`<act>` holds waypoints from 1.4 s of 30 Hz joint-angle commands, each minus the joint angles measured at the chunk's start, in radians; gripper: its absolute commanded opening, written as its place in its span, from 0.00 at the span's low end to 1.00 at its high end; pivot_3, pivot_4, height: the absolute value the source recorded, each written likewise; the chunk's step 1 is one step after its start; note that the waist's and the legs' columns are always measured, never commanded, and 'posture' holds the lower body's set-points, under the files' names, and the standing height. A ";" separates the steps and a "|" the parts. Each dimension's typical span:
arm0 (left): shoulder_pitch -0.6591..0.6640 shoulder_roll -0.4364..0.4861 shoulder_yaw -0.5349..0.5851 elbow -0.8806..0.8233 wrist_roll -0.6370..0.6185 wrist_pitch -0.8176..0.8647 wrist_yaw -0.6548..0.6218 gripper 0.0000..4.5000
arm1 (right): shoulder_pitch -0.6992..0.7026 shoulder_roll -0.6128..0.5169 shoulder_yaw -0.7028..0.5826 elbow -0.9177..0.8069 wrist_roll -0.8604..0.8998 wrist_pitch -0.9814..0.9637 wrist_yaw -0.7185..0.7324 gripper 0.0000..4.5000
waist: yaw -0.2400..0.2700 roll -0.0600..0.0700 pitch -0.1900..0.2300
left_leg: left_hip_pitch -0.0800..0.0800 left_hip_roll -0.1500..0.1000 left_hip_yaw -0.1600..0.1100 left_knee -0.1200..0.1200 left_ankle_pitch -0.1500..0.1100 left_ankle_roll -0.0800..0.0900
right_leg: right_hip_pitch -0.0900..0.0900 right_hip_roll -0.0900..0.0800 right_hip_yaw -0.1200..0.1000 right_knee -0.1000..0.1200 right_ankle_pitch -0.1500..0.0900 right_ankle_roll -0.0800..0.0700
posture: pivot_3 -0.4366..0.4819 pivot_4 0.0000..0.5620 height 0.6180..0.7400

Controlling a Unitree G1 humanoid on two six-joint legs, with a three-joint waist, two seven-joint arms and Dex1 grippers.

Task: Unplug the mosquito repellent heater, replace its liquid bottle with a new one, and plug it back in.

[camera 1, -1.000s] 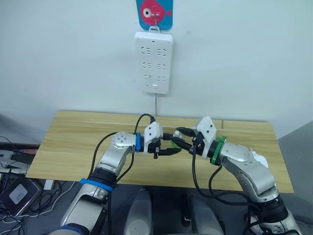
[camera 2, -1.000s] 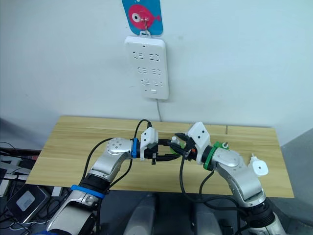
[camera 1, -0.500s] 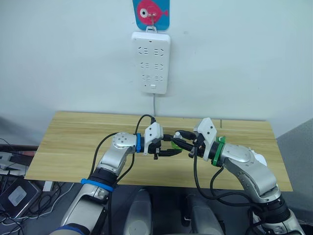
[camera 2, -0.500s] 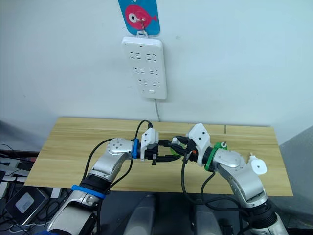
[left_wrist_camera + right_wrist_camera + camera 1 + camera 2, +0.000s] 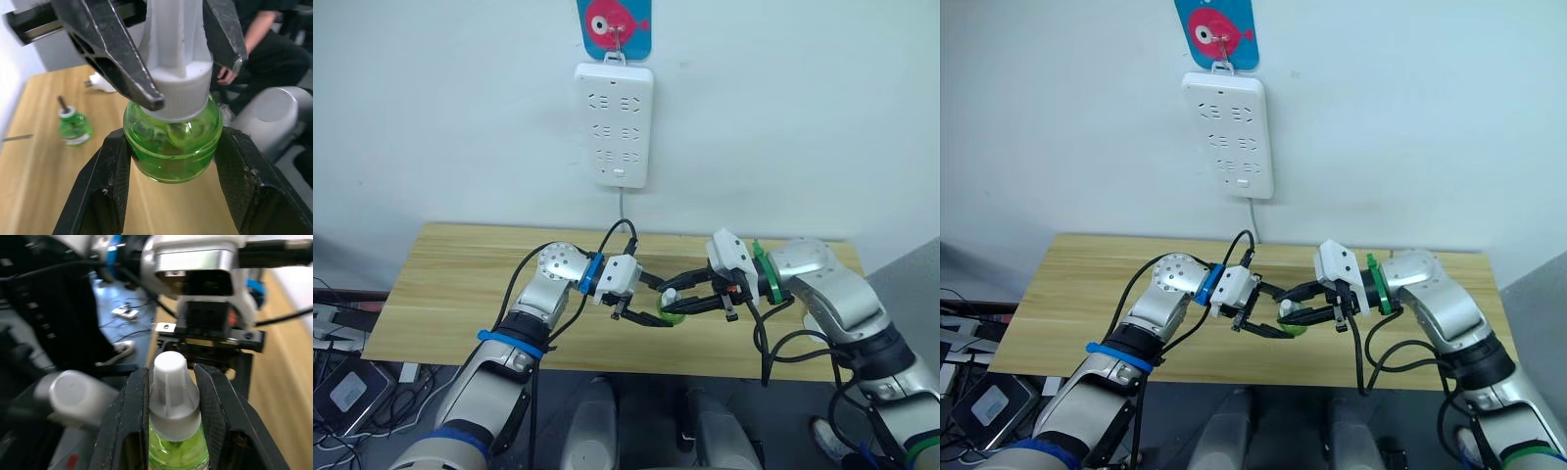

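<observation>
Above the table's (image 5: 460, 294) near edge, the new bottle (image 5: 170, 139) is pinched at both ends: the left gripper (image 5: 171, 161) is clamped on the green body, the right gripper (image 5: 172, 401) on the white cap (image 5: 171, 394). Its long axis is about upright. Farther back on the table, the capless bottle (image 5: 72, 126) stands upright.
</observation>
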State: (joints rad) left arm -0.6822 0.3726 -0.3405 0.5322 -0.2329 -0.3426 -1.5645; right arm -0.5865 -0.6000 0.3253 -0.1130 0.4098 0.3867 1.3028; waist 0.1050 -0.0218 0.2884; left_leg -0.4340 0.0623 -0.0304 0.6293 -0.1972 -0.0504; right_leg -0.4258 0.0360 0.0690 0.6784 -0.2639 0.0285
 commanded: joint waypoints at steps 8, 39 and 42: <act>0.009 0.000 0.031 0.027 -0.003 0.004 0.005 0.48 | 0.044 -0.067 -0.127 -0.064 0.034 0.047 -0.029 0.76 | 0.005 0.000 0.000 | 0.000 0.000 -0.001 0.000 0.000 0.000 | 0.001 -0.001 -0.001 0.001 0.000 0.000 | 0.78 0.48 1.00; 0.093 -0.036 0.130 -0.202 -0.031 0.374 0.276 0.48 | 0.285 0.204 -0.109 -0.352 -0.083 0.208 -0.688 0.53 | -0.025 0.000 0.000 | 0.000 0.000 -0.003 0.000 0.000 -0.001 | 0.001 0.000 -0.002 0.002 0.000 0.000 | 0.75 0.44 1.00; 0.096 -0.035 0.131 -0.207 -0.031 0.376 0.275 0.48 | 0.280 0.207 -0.115 -0.350 -0.076 0.208 -0.690 0.53 | -0.025 0.000 0.000 | 0.000 0.000 -0.003 0.000 0.000 -0.001 | 0.001 0.000 -0.002 0.002 0.000 0.000 | 0.75 0.44 1.00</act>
State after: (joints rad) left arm -0.5861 0.3443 -0.2100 0.3613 -0.2479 0.0363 -1.2809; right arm -0.3011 -0.3980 0.2187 -0.4438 0.3289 0.6045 0.6108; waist 0.0796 -0.0213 0.2882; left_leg -0.4336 0.0623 -0.0335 0.6297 -0.1969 -0.0509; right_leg -0.4248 0.0362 0.0672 0.6802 -0.2640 0.0286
